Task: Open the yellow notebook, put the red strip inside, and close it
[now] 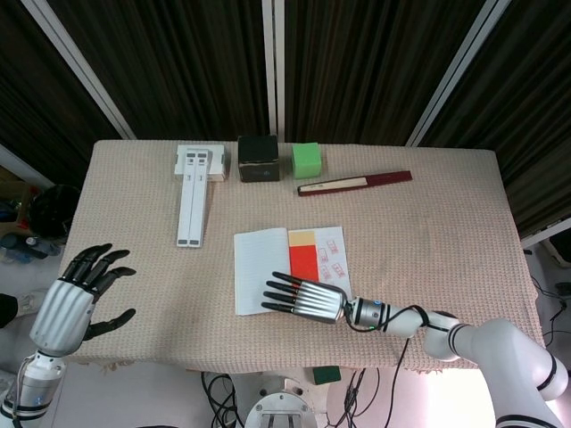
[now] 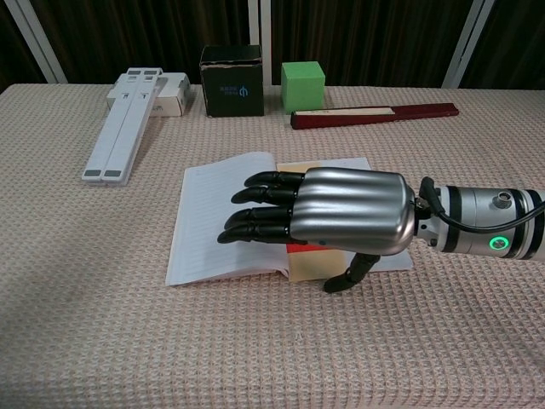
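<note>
Under the right hand (image 2: 341, 213) lies the open yellow notebook (image 1: 259, 267), the red strip (image 1: 302, 261) beneath its straight, slightly spread fingers (image 2: 255, 213). Off the table's (image 1: 446, 205) edge, the left hand (image 1: 67, 303) hovers with fingers fanned apart, holding nothing

The strip (image 1: 302, 262) lies in the open notebook (image 1: 260, 267) under the right hand (image 1: 308, 300), with the box (image 1: 258, 159) and cube (image 1: 306, 160) behind.
</note>
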Tool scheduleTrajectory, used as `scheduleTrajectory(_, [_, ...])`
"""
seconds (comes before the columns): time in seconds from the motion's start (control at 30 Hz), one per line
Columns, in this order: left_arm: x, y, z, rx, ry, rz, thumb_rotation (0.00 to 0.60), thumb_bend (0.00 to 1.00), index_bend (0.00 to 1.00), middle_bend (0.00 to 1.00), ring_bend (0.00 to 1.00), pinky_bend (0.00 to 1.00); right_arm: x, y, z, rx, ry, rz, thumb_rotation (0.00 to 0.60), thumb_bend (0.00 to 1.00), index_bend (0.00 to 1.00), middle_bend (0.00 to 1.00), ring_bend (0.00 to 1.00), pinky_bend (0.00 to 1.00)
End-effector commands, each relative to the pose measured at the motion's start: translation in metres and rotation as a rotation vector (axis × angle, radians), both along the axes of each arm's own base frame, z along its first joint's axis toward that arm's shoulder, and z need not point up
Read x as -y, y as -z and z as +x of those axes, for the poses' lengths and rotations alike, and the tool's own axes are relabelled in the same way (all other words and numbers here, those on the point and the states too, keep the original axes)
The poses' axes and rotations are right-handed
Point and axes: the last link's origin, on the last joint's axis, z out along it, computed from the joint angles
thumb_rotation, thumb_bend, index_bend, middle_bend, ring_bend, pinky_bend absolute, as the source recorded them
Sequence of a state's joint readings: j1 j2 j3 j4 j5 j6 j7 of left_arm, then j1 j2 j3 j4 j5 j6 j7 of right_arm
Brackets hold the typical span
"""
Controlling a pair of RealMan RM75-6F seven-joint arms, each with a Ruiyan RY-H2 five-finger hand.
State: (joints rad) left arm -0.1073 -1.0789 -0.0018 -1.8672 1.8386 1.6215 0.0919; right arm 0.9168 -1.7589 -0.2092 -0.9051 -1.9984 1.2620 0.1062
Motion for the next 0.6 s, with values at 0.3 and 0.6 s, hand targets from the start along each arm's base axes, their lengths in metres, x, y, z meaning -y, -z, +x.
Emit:
scheduleTrajectory(0.3, [0.0001, 0.0004, -0.0013, 0.004, -0.002, -0.001, 0.600, 0.03, 0.35, 0.22, 0.13, 0.18, 0.0057, 0.0016, 0.0034, -0.005, -0.005, -0.012, 0.600, 0.08, 0.00, 0.06, 0.00, 0.00])
scheduleTrajectory(0.6, [0.0003, -0.0004, -0.0019, 0.003, -0.002, 0.002, 0.600, 0.03, 0.36, 0.22, 0.13, 0.18, 0.0071, 0.0032, 0.0054, -0.005, -0.008, -0.014, 0.600, 0.08, 0.00, 0.06, 0.00, 0.00])
